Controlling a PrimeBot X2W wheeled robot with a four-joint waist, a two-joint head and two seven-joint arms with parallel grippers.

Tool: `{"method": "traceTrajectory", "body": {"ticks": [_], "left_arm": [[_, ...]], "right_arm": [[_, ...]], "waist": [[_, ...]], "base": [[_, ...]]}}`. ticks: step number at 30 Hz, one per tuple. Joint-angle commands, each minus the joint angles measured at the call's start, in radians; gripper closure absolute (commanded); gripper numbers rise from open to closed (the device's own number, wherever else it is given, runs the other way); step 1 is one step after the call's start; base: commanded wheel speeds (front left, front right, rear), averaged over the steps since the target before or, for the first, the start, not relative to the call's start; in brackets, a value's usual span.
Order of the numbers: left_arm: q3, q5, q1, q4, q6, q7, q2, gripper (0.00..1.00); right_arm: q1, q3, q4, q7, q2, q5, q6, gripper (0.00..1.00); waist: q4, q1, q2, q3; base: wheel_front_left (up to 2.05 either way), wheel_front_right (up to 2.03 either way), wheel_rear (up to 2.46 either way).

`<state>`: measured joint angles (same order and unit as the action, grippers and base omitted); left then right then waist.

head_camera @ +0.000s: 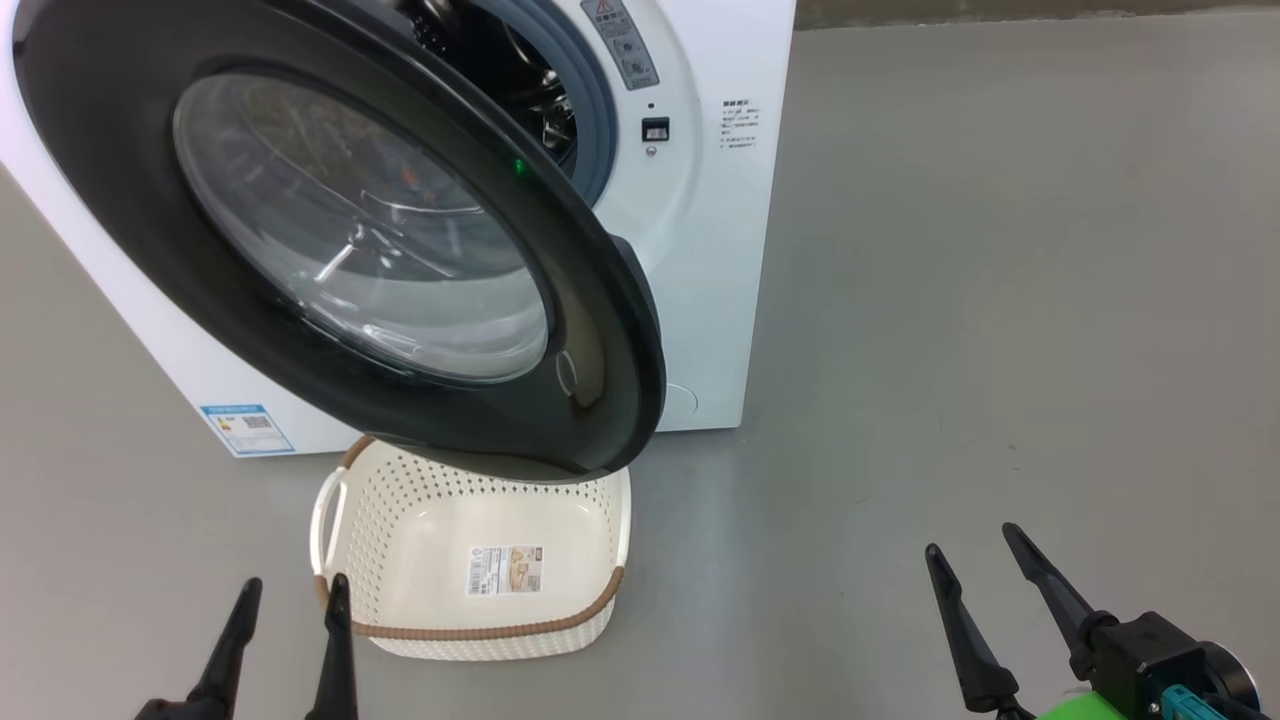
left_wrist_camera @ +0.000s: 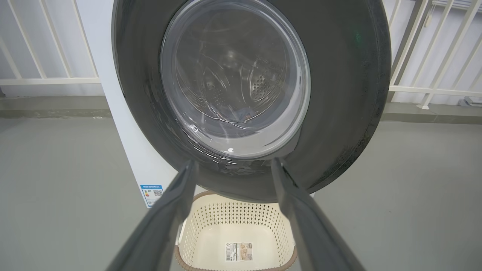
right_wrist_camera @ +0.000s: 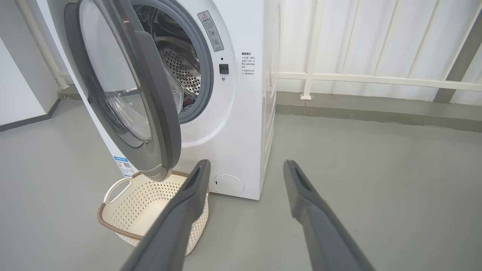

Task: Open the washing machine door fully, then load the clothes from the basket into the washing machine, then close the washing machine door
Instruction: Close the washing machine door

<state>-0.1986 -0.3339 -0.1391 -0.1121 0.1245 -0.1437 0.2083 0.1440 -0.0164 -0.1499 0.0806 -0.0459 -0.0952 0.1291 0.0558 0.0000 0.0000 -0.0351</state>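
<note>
The left gripper [head_camera: 294, 583] has its two long dark fingers spread wide, with nothing between them. The right gripper [head_camera: 970, 538] is the same, wide and empty.

The large round washing machine door [head_camera: 340, 230], with a glossy black rim and a bulging clear glass centre, stands about half swung out from the big white boxy washing machine [head_camera: 720, 250]. It is straight ahead of the left fingers and above their tips, with its outer face turned toward them. From the right fingers it lies ahead and to the left, seen nearly edge-on, with the free edge on their side. I judge that the left arm is the nearer one for a push on the outer face, which is what closing the door asks for.

The small cream-white perforated plastic basket [head_camera: 480, 632], with a brown woven-look rim, sits on the grey floor just ahead of the left fingers, under the lower edge of the door. It is empty. Through the glass, low in the steel drum, a small patch of light-blue and orange fabric shows. I believe it is the clothes [left_wrist_camera: 241, 111], already loaded.

For writing, there is:
- a paper label [head_camera: 503, 570] with a barcode on the basket floor
- a blue energy sticker [head_camera: 247, 428] with a square code
- a grey warning strip [head_camera: 625, 40] with a red triangle
- a small print block [head_camera: 740, 125] on the white front

All of it is too small to read, and I find no brand name.
</note>
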Motion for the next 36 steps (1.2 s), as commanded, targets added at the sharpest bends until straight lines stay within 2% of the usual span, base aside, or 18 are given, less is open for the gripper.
{"method": "traceTrajectory", "body": {"ticks": [1, 5, 6, 7, 8, 27, 31, 36], "left_arm": [[0.029, 0.012, 0.032, -0.016, 0.007, -0.009, 0.01, 0.0], [0.022, 0.015, 0.041, -0.01, 0.009, -0.009, 0.008, 0.0], [0.02, 0.015, 0.043, -0.009, 0.009, -0.01, 0.008, 0.0], [0.019, 0.015, 0.044, -0.008, 0.009, -0.01, 0.007, 0.0], [0.018, 0.015, 0.046, -0.007, 0.01, -0.011, 0.007, 0.0], [0.004, 0.023, 0.057, -0.017, 0.031, -0.025, 0.003, 0.0], [-0.007, 0.023, 0.078, -0.017, 0.027, -0.029, -0.003, 0.0], [-0.036, 0.029, 0.123, -0.003, 0.012, -0.036, -0.016, 0.0]], "right_arm": [[-0.027, -0.024, -0.028, 0.0, -0.004, 0.009, 0.002, 0.0], [-0.031, -0.025, -0.03, -0.002, -0.004, 0.01, 0.002, 0.0], [-0.031, -0.026, -0.03, -0.003, -0.004, 0.007, 0.002, 0.04], [-0.031, -0.025, -0.03, -0.004, -0.004, 0.004, 0.002, 0.65], [-0.031, -0.024, -0.029, -0.005, -0.004, 0.001, 0.002, 1.0], [-0.048, -0.038, -0.026, -0.029, -0.004, -0.012, 0.002, 1.0], [-0.107, -0.056, 0.011, -0.034, -0.015, -0.017, 0.002, 1.0], [-0.222, -0.077, 0.101, -0.026, -0.058, -0.025, 0.002, 1.0]], "waist": [[0.003, 0.0, 0.0, -0.002], [0.01, 0.0, 0.0, -0.003], [0.011, 0.0, 0.0, -0.004], [0.013, 0.0, 0.0, -0.004], [0.014, 0.0, 0.0, -0.004], [0.025, 0.0, 0.0, -0.019], [0.039, 0.0, 0.0, -0.042], [0.075, 0.0, 0.0, -0.079]], "base": [[0.0, 0.0, 0.0], [0.0, 0.0, 0.0], [0.0, 0.0, 0.0], [0.0, 0.0, 0.0], [0.0, 0.0, 0.0], [0.0, 0.0, 0.0], [0.0, 0.0, 0.0], [0.0, 0.0, 0.0]]}}
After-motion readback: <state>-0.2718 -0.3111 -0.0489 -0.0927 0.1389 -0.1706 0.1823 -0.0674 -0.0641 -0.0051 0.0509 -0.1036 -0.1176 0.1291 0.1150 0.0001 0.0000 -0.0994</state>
